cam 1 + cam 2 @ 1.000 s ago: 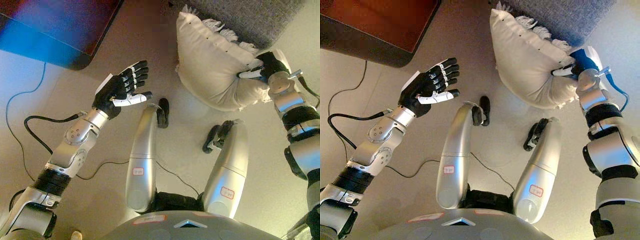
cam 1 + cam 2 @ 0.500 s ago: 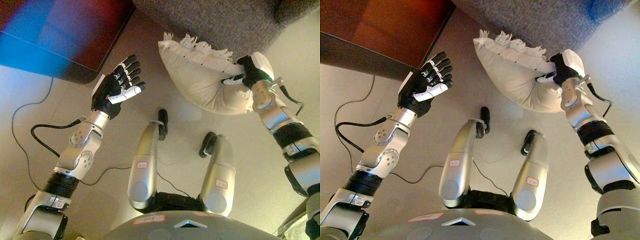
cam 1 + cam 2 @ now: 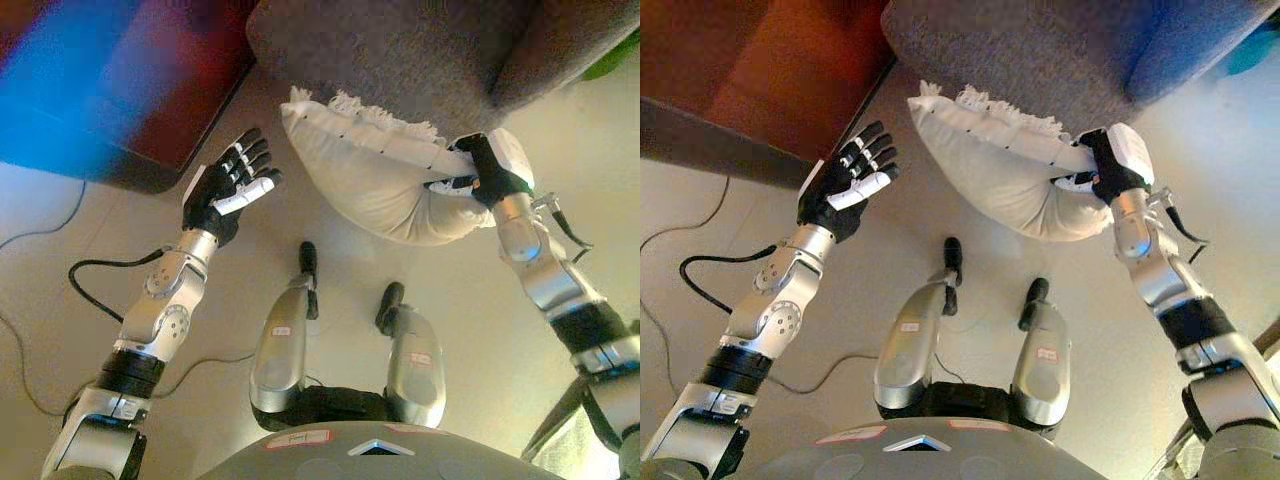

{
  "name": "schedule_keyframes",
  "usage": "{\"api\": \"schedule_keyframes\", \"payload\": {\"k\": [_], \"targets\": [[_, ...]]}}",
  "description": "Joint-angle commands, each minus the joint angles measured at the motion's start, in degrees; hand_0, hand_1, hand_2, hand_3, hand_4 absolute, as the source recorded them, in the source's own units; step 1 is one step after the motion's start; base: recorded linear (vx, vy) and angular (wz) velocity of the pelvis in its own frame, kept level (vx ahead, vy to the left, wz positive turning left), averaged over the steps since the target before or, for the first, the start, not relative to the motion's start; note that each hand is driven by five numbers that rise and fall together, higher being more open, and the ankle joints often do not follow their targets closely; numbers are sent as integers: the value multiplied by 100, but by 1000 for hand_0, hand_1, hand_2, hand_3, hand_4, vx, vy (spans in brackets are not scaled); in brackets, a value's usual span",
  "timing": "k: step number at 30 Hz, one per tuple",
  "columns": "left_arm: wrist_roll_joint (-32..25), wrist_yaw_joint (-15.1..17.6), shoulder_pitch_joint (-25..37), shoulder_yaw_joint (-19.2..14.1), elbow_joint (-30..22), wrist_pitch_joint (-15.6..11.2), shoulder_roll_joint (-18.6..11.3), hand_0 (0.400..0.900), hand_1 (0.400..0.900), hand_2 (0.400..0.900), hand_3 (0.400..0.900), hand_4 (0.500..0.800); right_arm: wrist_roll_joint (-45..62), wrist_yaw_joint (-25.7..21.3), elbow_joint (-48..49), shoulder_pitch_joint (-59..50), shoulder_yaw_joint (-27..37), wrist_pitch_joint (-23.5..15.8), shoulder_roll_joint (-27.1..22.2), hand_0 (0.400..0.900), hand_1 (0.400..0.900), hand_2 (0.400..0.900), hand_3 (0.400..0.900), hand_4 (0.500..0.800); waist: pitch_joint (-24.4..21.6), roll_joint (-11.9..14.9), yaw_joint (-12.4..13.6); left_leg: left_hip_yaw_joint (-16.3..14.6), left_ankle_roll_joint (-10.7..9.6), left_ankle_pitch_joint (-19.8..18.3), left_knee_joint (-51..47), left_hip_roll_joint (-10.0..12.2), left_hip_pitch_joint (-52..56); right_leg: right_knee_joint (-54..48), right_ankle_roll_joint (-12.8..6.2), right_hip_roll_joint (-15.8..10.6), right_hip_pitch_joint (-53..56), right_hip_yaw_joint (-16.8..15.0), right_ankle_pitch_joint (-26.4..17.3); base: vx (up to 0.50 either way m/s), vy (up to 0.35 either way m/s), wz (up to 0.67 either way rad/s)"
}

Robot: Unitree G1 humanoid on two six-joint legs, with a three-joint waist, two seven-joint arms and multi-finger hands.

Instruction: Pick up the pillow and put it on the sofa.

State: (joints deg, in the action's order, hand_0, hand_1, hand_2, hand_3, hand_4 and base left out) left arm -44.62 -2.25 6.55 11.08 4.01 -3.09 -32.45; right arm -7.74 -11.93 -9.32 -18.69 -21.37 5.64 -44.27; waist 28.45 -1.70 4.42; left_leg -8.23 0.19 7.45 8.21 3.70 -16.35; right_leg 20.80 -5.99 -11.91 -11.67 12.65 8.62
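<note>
A cream pillow point(image 3: 375, 175) with a fringed edge hangs in the air in front of the grey sofa point(image 3: 400, 50), its top edge near the sofa's front. My right hand point(image 3: 485, 170) is shut on the pillow's right end, fingers curled into the fabric. My left hand point(image 3: 225, 185) is held up open to the left of the pillow, fingers spread, apart from it. In the right eye view the pillow point(image 3: 995, 165) shows between the left hand point(image 3: 845, 185) and the right hand point(image 3: 1108, 165).
A dark red-brown table point(image 3: 750, 80) stands at the upper left, its corner close to my left hand. The sofa's armrest point(image 3: 1200, 40) rises at the upper right. Beige floor point(image 3: 450, 330) lies below.
My right hand has lifted the pillow higher and leftward toward the sofa front. The left hand has risen a little. The view has shifted, bringing more of the sofa into sight.
</note>
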Motion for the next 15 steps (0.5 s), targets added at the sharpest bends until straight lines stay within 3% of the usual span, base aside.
{"api": "schedule_keyframes", "payload": {"k": [1,8,15], "targets": [[314,-147,-247,-247,-117,-240,206,900,900,900,900,800,-405,-266,917,-266,806,-984,-215,400,400,400,400,500,-1312,266,-151,-36,-174,-761,-24,-97,586,-1420,43,232,499,260,-816,160,80,-4],[350,-366,-714,-342,-44,-59,381,900,900,900,900,800,-305,424,1485,1,1278,-1088,-604,400,400,400,400,500,-1969,374,-129,-276,-214,-788,-506,-86,1261,-2168,-103,203,1079,417,-1155,151,68,-6],[330,-573,-745,-342,147,87,440,900,900,900,900,800,292,974,1126,-1032,1028,-919,-1174,400,400,400,400,500,-2304,532,82,-303,-251,-836,-746,-66,1668,-2274,-116,230,1443,633,-1126,101,40,5]]}}
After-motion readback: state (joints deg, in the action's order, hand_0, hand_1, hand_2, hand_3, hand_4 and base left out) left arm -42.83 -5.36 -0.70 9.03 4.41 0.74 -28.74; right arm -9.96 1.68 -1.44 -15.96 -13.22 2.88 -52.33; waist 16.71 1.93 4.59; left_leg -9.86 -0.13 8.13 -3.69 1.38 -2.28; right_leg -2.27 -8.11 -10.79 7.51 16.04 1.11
